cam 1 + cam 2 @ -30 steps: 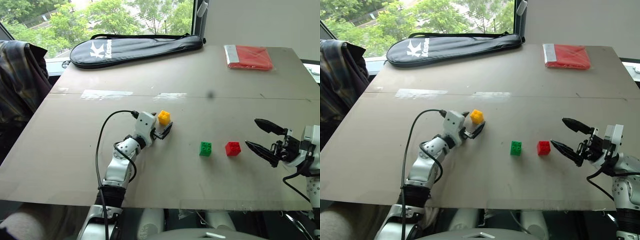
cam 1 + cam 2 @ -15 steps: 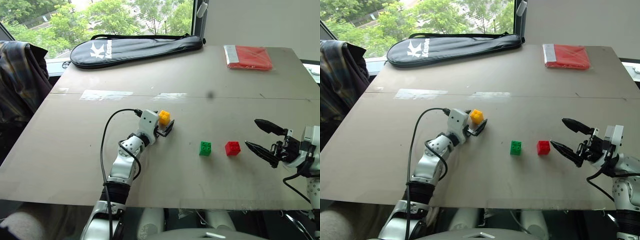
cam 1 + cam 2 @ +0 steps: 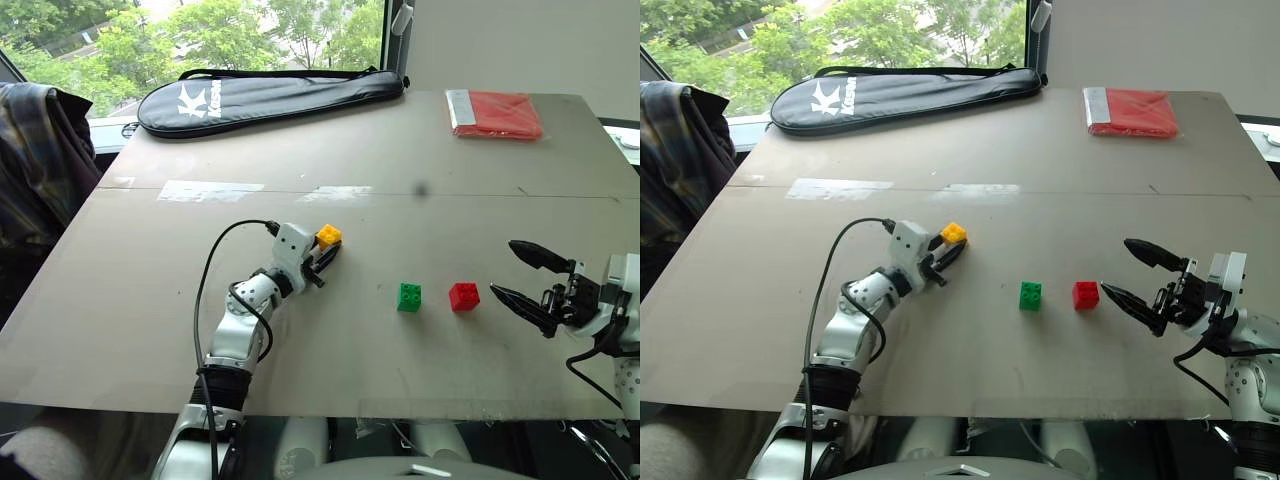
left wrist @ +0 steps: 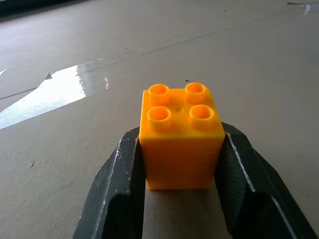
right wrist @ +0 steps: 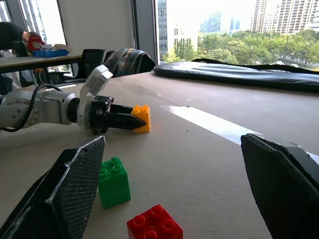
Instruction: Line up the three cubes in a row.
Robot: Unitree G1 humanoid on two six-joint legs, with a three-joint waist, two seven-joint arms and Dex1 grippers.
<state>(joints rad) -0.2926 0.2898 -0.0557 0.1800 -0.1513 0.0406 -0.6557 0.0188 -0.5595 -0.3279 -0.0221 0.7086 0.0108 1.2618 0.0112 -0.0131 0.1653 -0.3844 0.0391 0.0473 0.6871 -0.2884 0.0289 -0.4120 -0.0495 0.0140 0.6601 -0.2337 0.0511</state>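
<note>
The yellow cube (image 3: 329, 236) sits on the table left of centre, clamped between the two black fingers (image 4: 122, 174) of my left gripper (image 3: 327, 247), which is shut on it. In the left wrist view the yellow cube (image 4: 180, 139) stands studs up on the board. To its right, the green cube (image 3: 409, 296) and the red cube (image 3: 464, 296) rest side by side, a small gap between them. My right gripper (image 3: 503, 268) hovers open just right of the red cube, holding nothing. The right wrist view shows the green cube (image 5: 113, 181) and red cube (image 5: 154, 229) close in front.
A black racket bag (image 3: 270, 95) lies along the table's far left edge. A flat red packet (image 3: 497, 113) lies at the far right corner. A shiny tape strip (image 3: 210, 190) crosses the board's seam. A plaid garment (image 3: 40, 150) hangs beside the table's left side.
My left gripper has closed its fingers onto the yellow cube, which turned slightly in place. The right gripper and the green and red cubes have stayed put.
</note>
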